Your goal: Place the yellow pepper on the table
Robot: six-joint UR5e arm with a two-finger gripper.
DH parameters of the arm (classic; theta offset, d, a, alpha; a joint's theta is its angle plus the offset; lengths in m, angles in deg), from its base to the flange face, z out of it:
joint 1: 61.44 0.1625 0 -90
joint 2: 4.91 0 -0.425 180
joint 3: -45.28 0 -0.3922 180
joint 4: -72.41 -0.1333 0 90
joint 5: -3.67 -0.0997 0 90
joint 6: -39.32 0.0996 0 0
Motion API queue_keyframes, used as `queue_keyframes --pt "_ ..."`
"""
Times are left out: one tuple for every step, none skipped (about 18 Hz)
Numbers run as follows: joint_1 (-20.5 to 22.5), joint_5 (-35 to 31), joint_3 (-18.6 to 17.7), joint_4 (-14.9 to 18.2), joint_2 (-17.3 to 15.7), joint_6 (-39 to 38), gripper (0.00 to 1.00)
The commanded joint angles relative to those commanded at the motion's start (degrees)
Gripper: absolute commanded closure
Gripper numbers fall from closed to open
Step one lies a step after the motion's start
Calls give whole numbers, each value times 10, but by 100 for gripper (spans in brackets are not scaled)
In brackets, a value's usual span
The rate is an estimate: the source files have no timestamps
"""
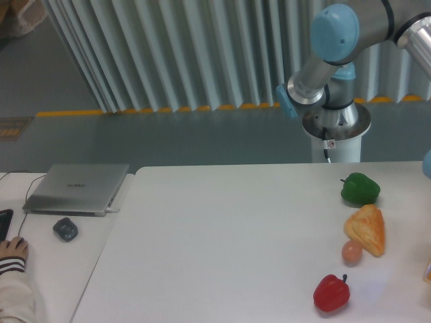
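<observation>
Along the right side of the white table [222, 235] a loose column of play food lies in a line: a green pepper [359, 189] farthest back, an orange-yellow wedge [367, 229] just in front of it, a small pinkish ball [351, 252] touching or nearly touching the wedge's near corner, and a red pepper [331, 292] nearest the camera. The two peppers sit apart enough that each could be taken from above without knocking a neighbour, but the ball and the wedge do not. The yellow pepper itself cannot be made out with certainty; a sliver of yellow-orange [427, 271] shows at the very right edge, cut off by the frame, and it may be the pepper, either held aloft or resting there, but I cannot tell which. The robot arm [337, 60] rises from its pedestal behind the table and bends away to the right, so its far end leaves the picture; the gripper is out of sight and whether it is released, clenched or grasping something cannot be judged. If that sliver is the pepper in the gripper, the broad bare stretch of table to the left of the column would be the sensible landing place. On the separate desk at left sit a closed grey laptop [77, 188], a dark mouse [65, 229] and a person's hand [12, 250], well apart from the work.
</observation>
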Motion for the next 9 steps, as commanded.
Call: queue_keyframes --pt "2 10 -1 10 -8 -1 35" --pt "3 28 2 36 -17 -2 35" --pt "4 41 3 55 -27 -2 35" --pt "4 50 2 74 -35 -3 35" --pt "4 54 3 84 -40 -5 35" --pt "5 66 3 99 -45 -11 35" --pt "8 80 2 112 -51 -18 35" --pt "12 98 2 133 -60 -26 35" --pt "13 117 1 151 -68 -35 35"
